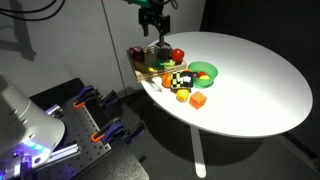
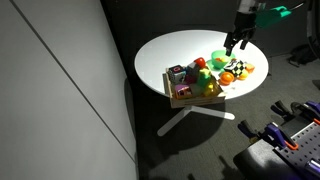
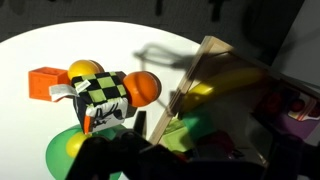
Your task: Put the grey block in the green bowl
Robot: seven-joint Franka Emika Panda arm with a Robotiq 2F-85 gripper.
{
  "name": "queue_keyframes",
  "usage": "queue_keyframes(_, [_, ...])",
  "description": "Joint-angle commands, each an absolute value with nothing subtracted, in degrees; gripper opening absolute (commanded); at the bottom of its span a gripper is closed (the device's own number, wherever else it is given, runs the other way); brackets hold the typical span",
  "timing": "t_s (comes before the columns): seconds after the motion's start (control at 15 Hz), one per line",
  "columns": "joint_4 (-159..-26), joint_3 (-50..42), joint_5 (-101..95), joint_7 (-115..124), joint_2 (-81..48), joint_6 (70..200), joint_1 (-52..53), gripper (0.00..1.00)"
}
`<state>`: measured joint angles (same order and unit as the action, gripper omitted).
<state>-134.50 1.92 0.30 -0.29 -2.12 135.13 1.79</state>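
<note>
Grey block [image 3: 62, 92], as best I can tell, is the piece in the tray near the red ball, outside the green bowl [image 1: 205, 70]. My gripper [image 1: 152, 28] hangs high above the toys. My jaws are spread. Grasping and carrying both remain.

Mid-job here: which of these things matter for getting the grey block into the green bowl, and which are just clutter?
For the job: green bowl; grey block, probably the piece in the tray near the red ball; tool.

Just lying about: orange cube, checkered piece, yellow ball, orange ball, other toys in the tray.
</note>
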Motion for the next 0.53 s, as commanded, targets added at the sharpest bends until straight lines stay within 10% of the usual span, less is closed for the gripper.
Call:
queue_keyframes(0.0, [-130.73,2.52,1.58,1.88,-6.47,137.86,2.53,1.00])
queue_keyframes(0.47, [-124.71,2.46,-3.40,6.96,-14.27,143.06,5.28,1.00])
